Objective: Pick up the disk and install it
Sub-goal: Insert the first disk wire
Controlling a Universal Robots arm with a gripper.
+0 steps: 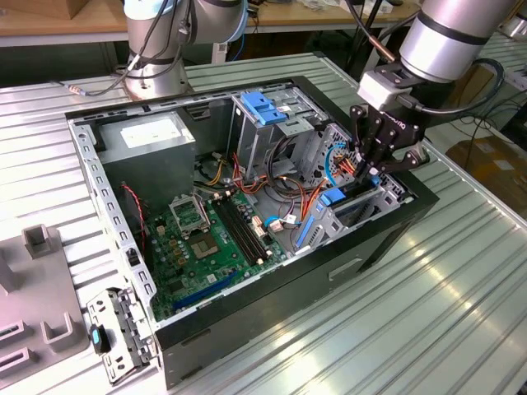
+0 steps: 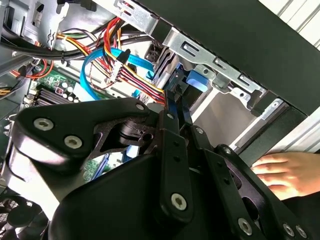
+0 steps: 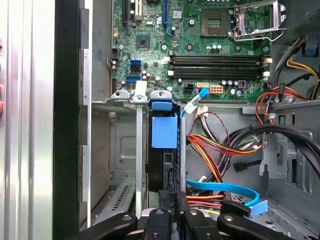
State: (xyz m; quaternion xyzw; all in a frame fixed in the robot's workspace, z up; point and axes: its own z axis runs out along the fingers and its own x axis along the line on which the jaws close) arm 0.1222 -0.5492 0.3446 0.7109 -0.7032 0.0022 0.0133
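A: Exterior view: what is the biggest thing here?
B: The ribbed metal surface [image 1: 461,313], and on it the open computer case [image 1: 247,222], with the arm [image 1: 445,37] reaching down into its corner at the exterior view's right.
A: And inside the case?
B: The green motherboard [image 1: 206,239] lies well away from the jaws, with a grey power supply box [image 1: 152,140] beyond it. Bundled coloured cables [image 3: 220,145] run just beside the jaws.
A: The jaws [image 1: 372,169]?
B: In both wrist views they are drawn almost together, pinching a thin edge of the disk [image 3: 164,165].
A: Where does the disk sit?
B: Upright in the metal drive cage [image 3: 137,150], directly ahead of the jaws, blue tab [image 3: 164,132] at its far end.
A: Anything else?
B: A person's hand [image 2: 287,172] rests outside the case wall, well away from the jaws.
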